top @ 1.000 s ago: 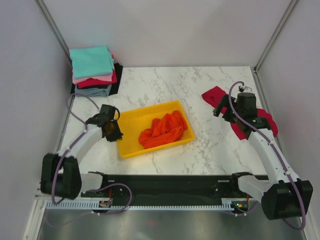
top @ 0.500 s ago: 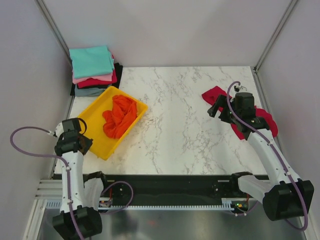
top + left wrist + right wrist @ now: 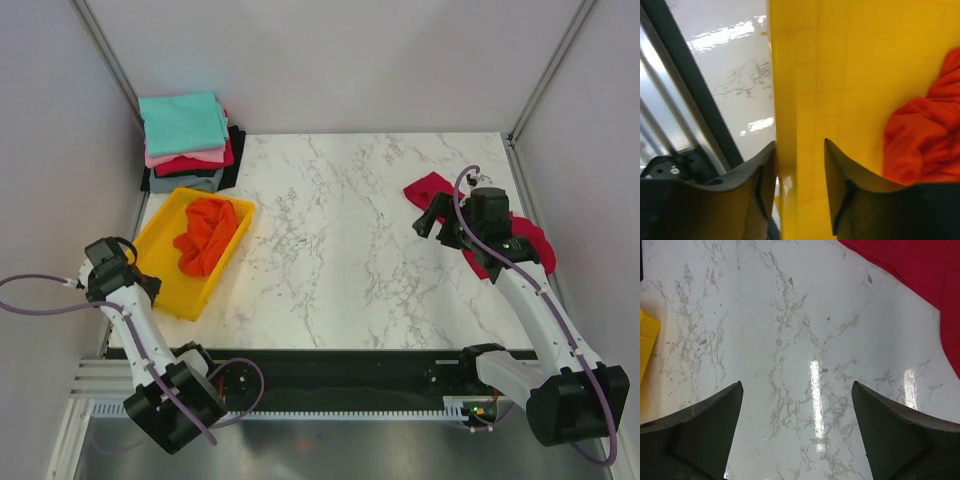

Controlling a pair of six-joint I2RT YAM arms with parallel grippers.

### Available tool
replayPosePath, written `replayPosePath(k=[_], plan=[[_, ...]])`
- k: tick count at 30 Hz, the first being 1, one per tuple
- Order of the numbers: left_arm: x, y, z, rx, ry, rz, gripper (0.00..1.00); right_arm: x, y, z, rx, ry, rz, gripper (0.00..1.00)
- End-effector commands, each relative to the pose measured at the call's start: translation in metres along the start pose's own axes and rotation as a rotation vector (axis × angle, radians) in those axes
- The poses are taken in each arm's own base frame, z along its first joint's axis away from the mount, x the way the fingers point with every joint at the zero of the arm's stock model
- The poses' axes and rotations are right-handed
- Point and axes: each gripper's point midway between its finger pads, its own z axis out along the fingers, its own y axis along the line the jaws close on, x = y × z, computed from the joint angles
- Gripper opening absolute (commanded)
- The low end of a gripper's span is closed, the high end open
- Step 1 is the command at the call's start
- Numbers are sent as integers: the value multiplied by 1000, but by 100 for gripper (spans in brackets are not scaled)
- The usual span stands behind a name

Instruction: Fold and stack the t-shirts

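Note:
A bright orange t-shirt point(image 3: 202, 232) lies crumpled in the yellow tray point(image 3: 185, 288) at the table's left side. My left gripper point(image 3: 145, 288) is partly open around the tray's near-left wall; in the left wrist view its jaws point(image 3: 800, 150) straddle the yellow wall point(image 3: 790, 75), with the orange t-shirt point(image 3: 925, 135) to the right. A crimson t-shirt point(image 3: 428, 188) lies unfolded at the right, partly hidden under my right arm. My right gripper point(image 3: 432, 228) is open and empty just left of it, over bare marble point(image 3: 797, 384). The crimson t-shirt point(image 3: 910, 265) shows at the upper right.
A stack of folded t-shirts point(image 3: 185, 140), teal on top, then pink, red, grey-blue and black, sits at the back left corner. Walls close in the table on the left, back and right. The tray's corner point(image 3: 647, 340) shows at the left edge of the right wrist view.
The left gripper has dragged the yellow tray with the orange t-shirt from the table's middle to its left edge, turning it. The right gripper has barely moved.

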Motion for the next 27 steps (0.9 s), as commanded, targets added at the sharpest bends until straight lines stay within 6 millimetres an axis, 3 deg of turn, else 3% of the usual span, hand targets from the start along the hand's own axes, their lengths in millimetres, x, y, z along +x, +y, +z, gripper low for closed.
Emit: replayPosePath(k=[1,4,8,13,16,20,21,23,25,26,27], plan=[[-27,-24,3,124,-55,-105,52,-2,5,-5,-27,-18,-12,98],[-31,-20,5,126,-45,-184,57,1,4,-3,-24,-8,-16,98],[-32,-34,-5,211,-17,-248,64,2,0,-5,-11,-17,-23,98],[-41,-52,-46,341,-141,-164,75,7,-4,-1,0,1,-24,98],[-35,-70,-69,458,-154,-107,74,5,-2,-2,-4,-2,-25,98],[-2,-122,-91,690,-90,38,65,4,-1,-1,-3,-2,-17,98],[21,-142,-101,767,-51,139,63,4,-1,0,-3,-1,-15,98],[45,-162,-85,710,-8,292,63,5,-1,0,-2,2,-12,98],[93,-187,-97,740,56,527,63,3,-4,1,15,-7,-8,98],[110,-193,-70,638,77,619,64,3,-6,1,26,-9,-6,98],[132,-198,-71,637,110,691,63,3,-8,1,36,-14,-9,98]])
